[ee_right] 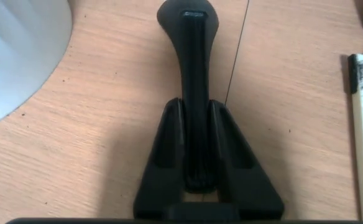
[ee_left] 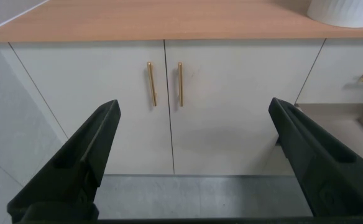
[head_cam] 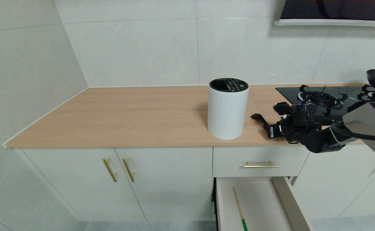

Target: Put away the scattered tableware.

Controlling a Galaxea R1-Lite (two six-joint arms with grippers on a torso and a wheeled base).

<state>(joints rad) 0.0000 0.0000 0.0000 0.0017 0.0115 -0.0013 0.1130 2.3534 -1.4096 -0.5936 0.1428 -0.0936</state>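
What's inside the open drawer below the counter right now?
In the open drawer lie chopsticks with a green end, lengthwise near its left wall. Its rear is hidden under the closed drawer above, and its front runs past the picture's edge.

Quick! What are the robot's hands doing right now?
Left hand: open, holding nothing.
Right hand: closed on the long black plastic utensil handle.

Bench point(head_cam: 126, 115) open to the left; white ribbed holder point(head_cam: 228, 110) stands near the right claw point(head_cam: 268, 127) clamping a black handle point(head_cam: 257, 118), gas hob point(head_cam: 319, 96) beyond.
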